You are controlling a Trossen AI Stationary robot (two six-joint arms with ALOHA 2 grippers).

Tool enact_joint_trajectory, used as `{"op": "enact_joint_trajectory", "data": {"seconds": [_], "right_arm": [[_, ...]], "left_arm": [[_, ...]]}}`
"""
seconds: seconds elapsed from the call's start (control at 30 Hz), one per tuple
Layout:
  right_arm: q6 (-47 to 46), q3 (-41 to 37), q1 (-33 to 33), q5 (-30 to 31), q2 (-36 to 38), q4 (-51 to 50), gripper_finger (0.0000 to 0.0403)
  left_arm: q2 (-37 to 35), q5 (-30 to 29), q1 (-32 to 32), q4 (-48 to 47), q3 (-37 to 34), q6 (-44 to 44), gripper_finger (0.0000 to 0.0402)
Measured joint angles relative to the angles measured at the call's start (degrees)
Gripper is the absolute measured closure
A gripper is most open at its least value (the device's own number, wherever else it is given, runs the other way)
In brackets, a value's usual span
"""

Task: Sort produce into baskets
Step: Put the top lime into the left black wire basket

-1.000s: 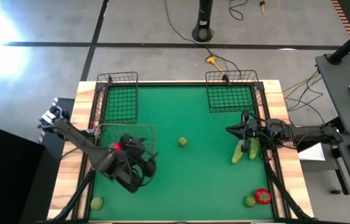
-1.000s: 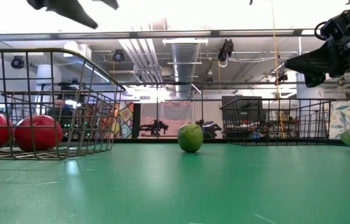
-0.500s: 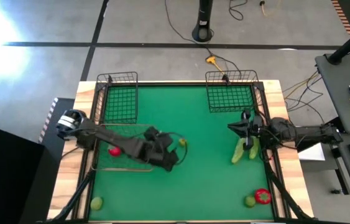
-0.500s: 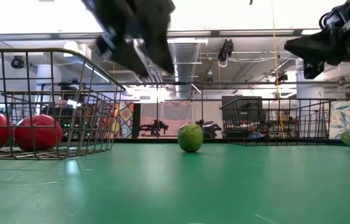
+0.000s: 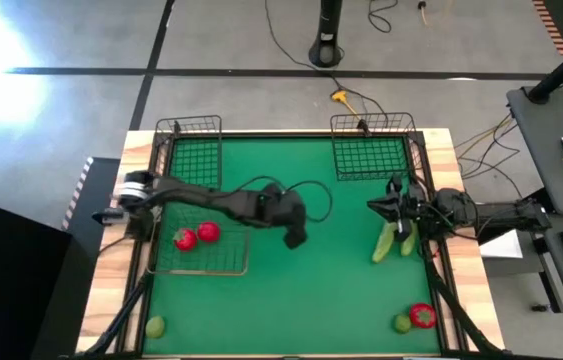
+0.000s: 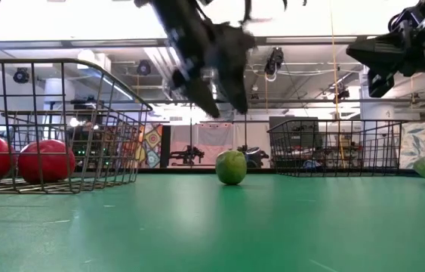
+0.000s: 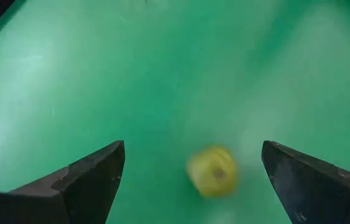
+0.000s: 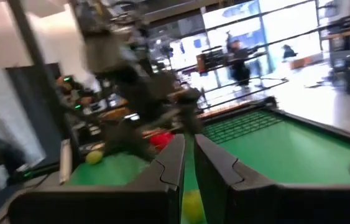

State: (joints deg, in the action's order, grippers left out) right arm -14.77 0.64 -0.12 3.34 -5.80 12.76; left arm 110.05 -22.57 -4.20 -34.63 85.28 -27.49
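Left wrist view shows open left hand [image 7: 187, 180] above yellow-green ball [image 7: 212, 172].

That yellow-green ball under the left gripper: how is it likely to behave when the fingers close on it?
The ball looks round and sits alone on the flat green mat, so a one-sided touch would probably roll it. Its skin looks smooth, so it may slip between the fingers. The left gripper, open, has room on both sides, so closing evenly should help.
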Motion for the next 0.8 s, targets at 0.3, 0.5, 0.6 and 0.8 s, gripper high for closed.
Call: {"op": "enact_joint_trajectory", "data": {"seconds": [0.3, 0.5, 0.6, 0.8], "right_arm": [[-0.58, 0.00, 0.00, -3.35, -0.01, 0.44, 0.0374], [-1.88, 0.00, 0.00, -3.35, -0.04, 0.50, 0.0374], [-3.26, 0.00, 0.00, -3.35, -0.13, 0.25, 0.0374], [-6.31, 0.00, 0.00, -3.33, -0.36, -2.09, 0.0374]], "left_arm": [[8.06, 5.64, 2.10, -2.89, 5.47, 1.38, 0.0041], [9.94, 5.10, 0.94, -3.65, 6.10, -2.07, 0.0041], [10.16, 5.11, 0.56, -3.38, 6.16, -3.72, 0.0041], [11.42, 3.85, 0.20, -3.32, 6.16, -6.24, 0.0041]]}}
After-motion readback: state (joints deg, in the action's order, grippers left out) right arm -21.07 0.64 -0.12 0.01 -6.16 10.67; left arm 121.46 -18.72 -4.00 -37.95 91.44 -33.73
